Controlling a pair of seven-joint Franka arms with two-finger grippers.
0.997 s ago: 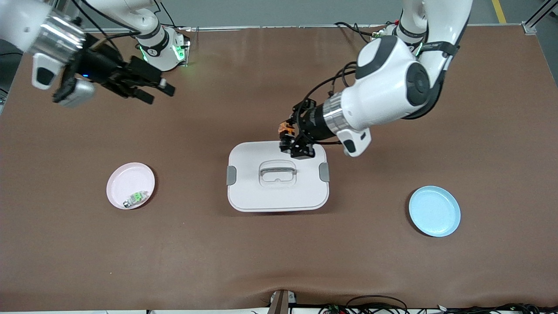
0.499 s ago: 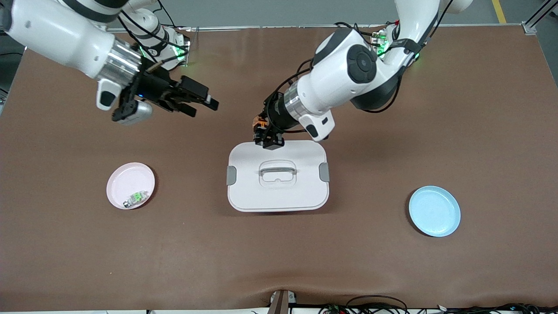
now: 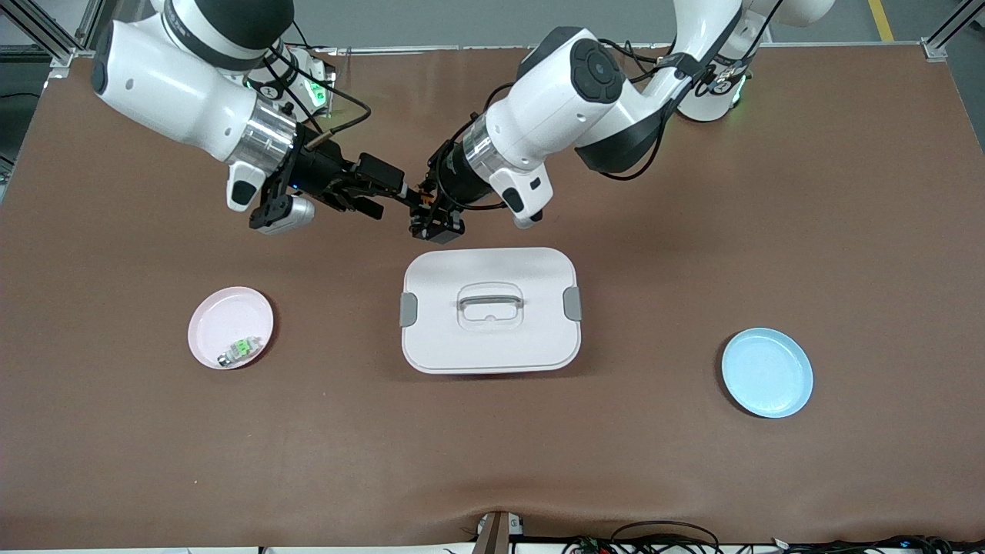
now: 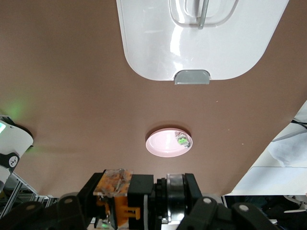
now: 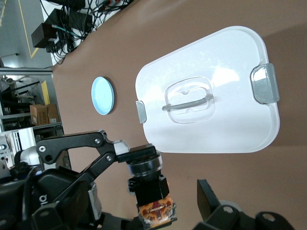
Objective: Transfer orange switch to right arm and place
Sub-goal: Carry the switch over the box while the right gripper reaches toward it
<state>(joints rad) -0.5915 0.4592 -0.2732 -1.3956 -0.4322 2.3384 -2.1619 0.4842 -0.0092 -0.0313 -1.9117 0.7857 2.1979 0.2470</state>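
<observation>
Just above the centre of the front view the two arms meet over bare table, slightly above the top edge of the white lidded box (image 3: 490, 310). The left gripper (image 3: 435, 221) is clamped on the orange switch (image 3: 424, 202), which is held up in the air between the two tools. In the right wrist view the switch (image 5: 152, 194) sits at the bottom centre, black barrel with a silver ring and an orange end pointing toward the camera. The right gripper (image 3: 388, 198) has its jaws spread wide, one finger (image 5: 209, 197) showing beside the switch, nothing in them. The part looks small, rigid and light, so weight should be no trouble; slipping or twisting probably is, since the barrel is round and smooth. The safest hold seems to be across the free end away from the left fingers. The pink plate (image 3: 230, 327) at lower left holds a green-and-silver part (image 3: 238, 350); the blue plate (image 3: 767, 372) lies at lower right
</observation>
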